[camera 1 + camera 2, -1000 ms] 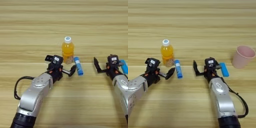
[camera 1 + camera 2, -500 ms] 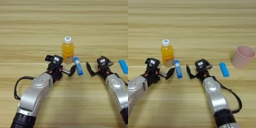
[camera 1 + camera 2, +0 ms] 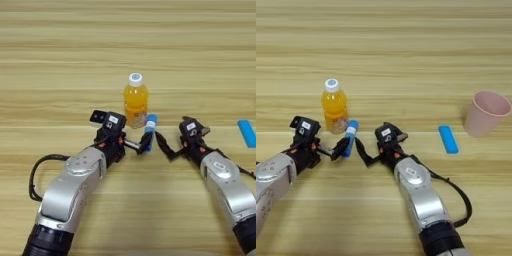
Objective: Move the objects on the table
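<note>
The right gripper (image 3: pixel 161 145), its black fingers spread apart, sits just beside a blue tube (image 3: pixel 149 131) lying near the middle of the wooden table (image 3: pixel 60 60). From the other side the left gripper (image 3: pixel 141 145) reaches the tube's lower end, fingers parted, holding nothing. A clear bottle (image 3: pixel 135 101) of orange drink with a white cap stands upright right behind the tube, close against it. Well off to the right lie a flat blue bar (image 3: pixel 448 139) and a smooth pink cup (image 3: pixel 487 113).
</note>
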`<state>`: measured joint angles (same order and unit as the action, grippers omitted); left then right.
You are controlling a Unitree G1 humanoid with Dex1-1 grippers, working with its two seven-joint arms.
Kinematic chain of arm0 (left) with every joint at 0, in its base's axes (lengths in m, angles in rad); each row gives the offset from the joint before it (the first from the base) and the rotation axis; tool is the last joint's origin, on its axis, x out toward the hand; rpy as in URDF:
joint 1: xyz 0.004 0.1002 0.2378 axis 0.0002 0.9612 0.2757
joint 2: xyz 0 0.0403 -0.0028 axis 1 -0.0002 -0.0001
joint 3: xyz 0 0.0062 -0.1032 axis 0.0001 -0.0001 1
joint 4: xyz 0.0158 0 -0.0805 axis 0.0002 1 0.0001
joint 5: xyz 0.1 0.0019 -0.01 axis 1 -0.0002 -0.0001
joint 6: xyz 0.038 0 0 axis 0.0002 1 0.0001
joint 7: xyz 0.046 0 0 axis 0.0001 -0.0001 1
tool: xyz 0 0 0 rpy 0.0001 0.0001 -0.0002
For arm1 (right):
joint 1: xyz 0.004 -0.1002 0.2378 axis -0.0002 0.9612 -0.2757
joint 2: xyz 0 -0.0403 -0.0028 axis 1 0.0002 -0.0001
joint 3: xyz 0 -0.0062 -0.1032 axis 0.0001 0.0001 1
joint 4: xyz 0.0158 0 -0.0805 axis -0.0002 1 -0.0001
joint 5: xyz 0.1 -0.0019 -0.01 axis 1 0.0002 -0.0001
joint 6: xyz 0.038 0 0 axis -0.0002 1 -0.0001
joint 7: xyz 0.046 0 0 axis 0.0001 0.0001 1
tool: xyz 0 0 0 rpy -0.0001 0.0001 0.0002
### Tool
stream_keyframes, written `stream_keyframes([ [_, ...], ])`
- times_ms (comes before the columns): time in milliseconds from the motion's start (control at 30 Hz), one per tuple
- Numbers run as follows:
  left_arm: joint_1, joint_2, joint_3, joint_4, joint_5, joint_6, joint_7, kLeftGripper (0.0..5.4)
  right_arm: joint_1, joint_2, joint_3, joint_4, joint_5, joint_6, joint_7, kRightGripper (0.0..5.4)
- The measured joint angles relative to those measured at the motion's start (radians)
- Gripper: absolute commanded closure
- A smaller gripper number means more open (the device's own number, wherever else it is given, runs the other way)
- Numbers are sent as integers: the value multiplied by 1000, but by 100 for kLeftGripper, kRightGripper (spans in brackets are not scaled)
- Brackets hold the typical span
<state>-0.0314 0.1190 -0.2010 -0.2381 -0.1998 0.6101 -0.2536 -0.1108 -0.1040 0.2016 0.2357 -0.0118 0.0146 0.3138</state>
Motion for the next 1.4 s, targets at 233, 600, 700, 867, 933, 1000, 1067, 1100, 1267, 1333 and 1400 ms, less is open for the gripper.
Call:
stream_keyframes([
  [233, -15, 5, 3, 69, 22, -53, 0, 0, 2, 4, -35, -11, 10, 27, -28, 2],
  [600, -22, 9, -2, 124, 42, -110, -17, 0, 20, -10, -188, -116, 8, 6, -185, 2],
  [700, -22, 9, -8, 123, 41, -116, -30, 0, 19, -13, -223, -133, 12, -8, -209, 2],
  [867, -22, 9, -10, 121, 41, -116, -37, 0, 19, -7, -222, -130, 14, -8, -209, 2],
  [933, -22, 8, -10, 121, 41, -117, -38, 0, 19, -5, -224, -124, 21, -7, -205, 2],
  [1000, -22, 6, -10, 119, 40, -118, -43, 0, 19, -4, -226, -119, 24, -6, -202, 2],
  [1067, -22, 4, -11, 117, 40, -118, -44, 0, 19, -4, -227, -119, 26, -6, -202, 2],
  [1100, -22, 4, -11, 117, 40, -118, -44, 0, 19, -4, -227, -119, 26, -6, -202, 2],
  [1267, -31, 0, -24, 153, 42, -146, -58, 0, 18, -4, -241, -118, 25, -19, -223, 2],
  [1333, -37, 0, -33, 185, 46, -157, -71, 0, 17, -4, -255, -122, 25, -50, -242, 2],
  [1400, -42, 0, -44, 219, 50, -171, -85, 0, 15, -5, -270, -128, 24, -74, -258, 2],
])
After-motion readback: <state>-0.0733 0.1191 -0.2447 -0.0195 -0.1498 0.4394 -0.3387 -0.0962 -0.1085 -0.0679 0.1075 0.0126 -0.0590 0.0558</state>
